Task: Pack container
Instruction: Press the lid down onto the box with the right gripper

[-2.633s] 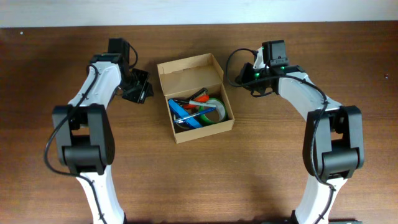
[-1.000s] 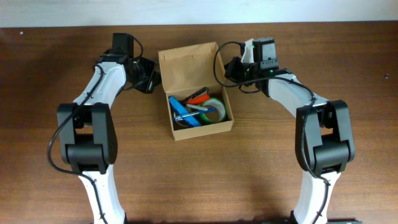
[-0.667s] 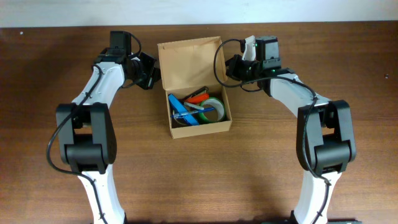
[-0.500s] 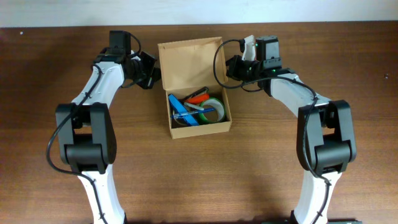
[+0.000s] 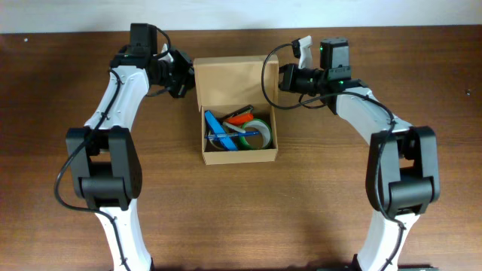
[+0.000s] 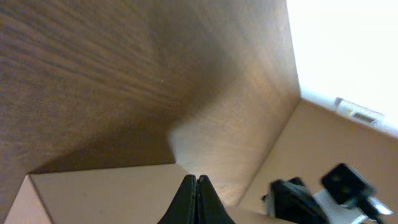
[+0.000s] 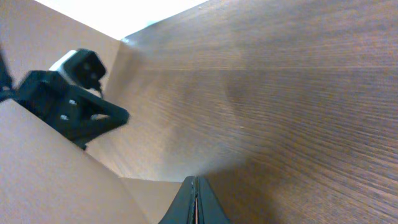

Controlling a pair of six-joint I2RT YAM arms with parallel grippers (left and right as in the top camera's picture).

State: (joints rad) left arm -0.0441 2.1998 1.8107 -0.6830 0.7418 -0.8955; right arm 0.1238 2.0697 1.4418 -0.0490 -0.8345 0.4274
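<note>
Container (image 5: 239, 156) on table (image 5: 301, 211), upper centre of overhead view; flap lid standing open, tape roll (image 5: 260, 129) inside. Left gripper (image 6: 195, 190) and right gripper (image 7: 196, 186) pressed together, empty, flanking lid edges. Judged poised to fold lid down.

Dark brown wood-grain table (image 5: 241, 218), filling almost the whole overhead view. Narrow white strip (image 5: 226, 13) beyond far edge, wall or floor, cannot tell. Tiny pale speck (image 5: 26, 39) near far left corner, second speck (image 5: 468, 93) at right side. Even light, soft shadows. Wrist views: same grain close up, blown-out white past the edge, dull sheen on wood.
</note>
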